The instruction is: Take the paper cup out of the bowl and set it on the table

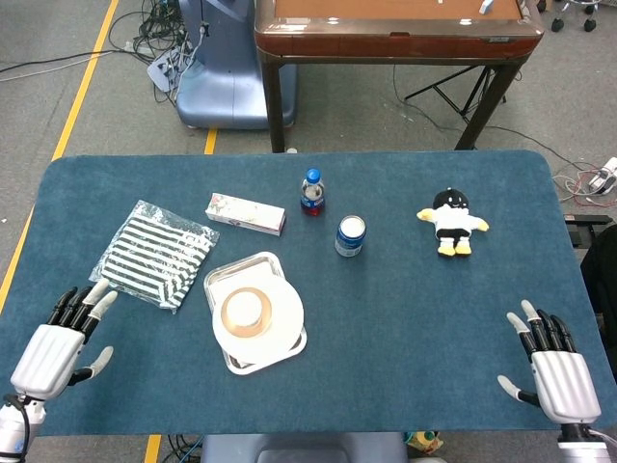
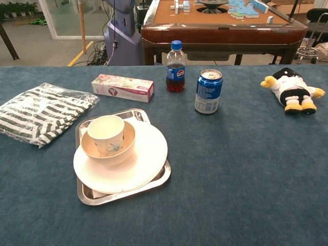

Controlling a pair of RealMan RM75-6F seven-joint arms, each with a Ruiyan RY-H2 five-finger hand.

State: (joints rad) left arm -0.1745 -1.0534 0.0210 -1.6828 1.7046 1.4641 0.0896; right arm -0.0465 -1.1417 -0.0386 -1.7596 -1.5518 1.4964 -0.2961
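A white paper cup (image 2: 106, 133) with a floral print stands upright inside a tan bowl (image 2: 125, 146). The bowl sits on a white plate (image 2: 146, 161), which lies on a metal tray (image 2: 156, 183). From the head view the cup (image 1: 246, 309) and bowl (image 1: 228, 318) show left of the table's centre. My left hand (image 1: 56, 345) lies open at the near left corner, well away from the tray. My right hand (image 1: 552, 371) lies open at the near right corner. Neither hand appears in the chest view.
A striped bag in plastic (image 1: 154, 253) lies left of the tray. Behind the tray are a flat carton (image 1: 245, 213), a small cola bottle (image 1: 311, 192) and a blue can (image 1: 350, 235). A plush penguin (image 1: 451, 221) lies at the right. Another table (image 1: 395, 29) stands beyond.
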